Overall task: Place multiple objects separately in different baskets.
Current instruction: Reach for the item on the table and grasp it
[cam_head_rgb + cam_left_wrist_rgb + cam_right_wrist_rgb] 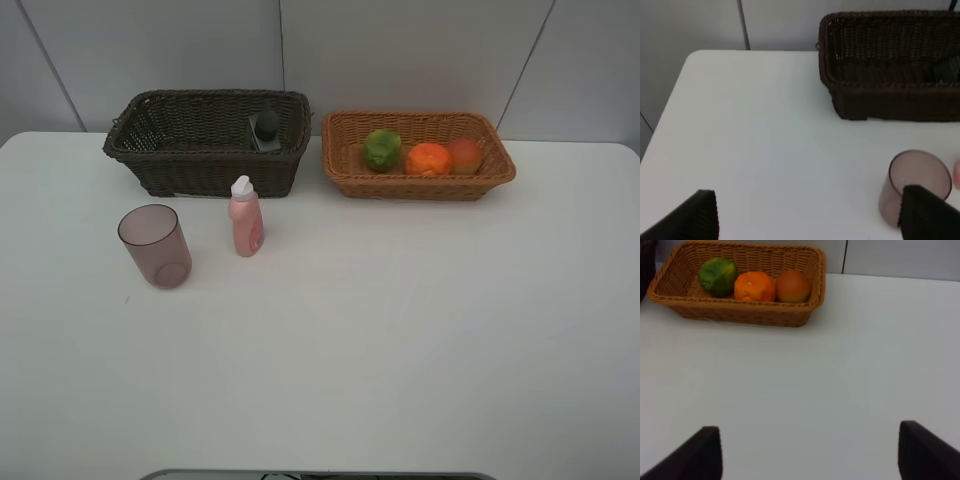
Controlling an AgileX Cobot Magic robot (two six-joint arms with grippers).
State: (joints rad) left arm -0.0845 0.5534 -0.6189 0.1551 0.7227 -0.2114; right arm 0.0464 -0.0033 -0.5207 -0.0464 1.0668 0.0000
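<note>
1. The three fruits are seen already lying in the light basket [500,170] at the upper right of the high view: the green fruit [381,150], the orange [429,159] and the peach-like fruit [465,153], set in a row and touching or nearly so.
2. The dark bottle [266,129] is seen inside the dark basket [200,175] at the upper left, against its right-hand end.
3. Two things are left on the white table [400,330], in front of the dark basket: the pink bottle [245,217], upright just below the basket's front wall, and the mauve cup [156,246], upright to its left and a little lower in the frame.
4. The cup is judged light, thin-walled and smooth; it is likely to slip or flex if squeezed hard. It is best taken across the wall near the rim, or by the rim itself with one finger inside.
5. The pink bottle is judged light, stiff plastic, narrow-footed and easily tipped. Its flat body below the white cap is the safest place to be gripped.
6. The left gripper [810,215] is seen released, its jaws spread wide and empty, with the cup close by one fingertip in the left wrist view.
7. The right gripper [810,455] is likewise spread and empty, over bare table well short of the light basket.
</note>
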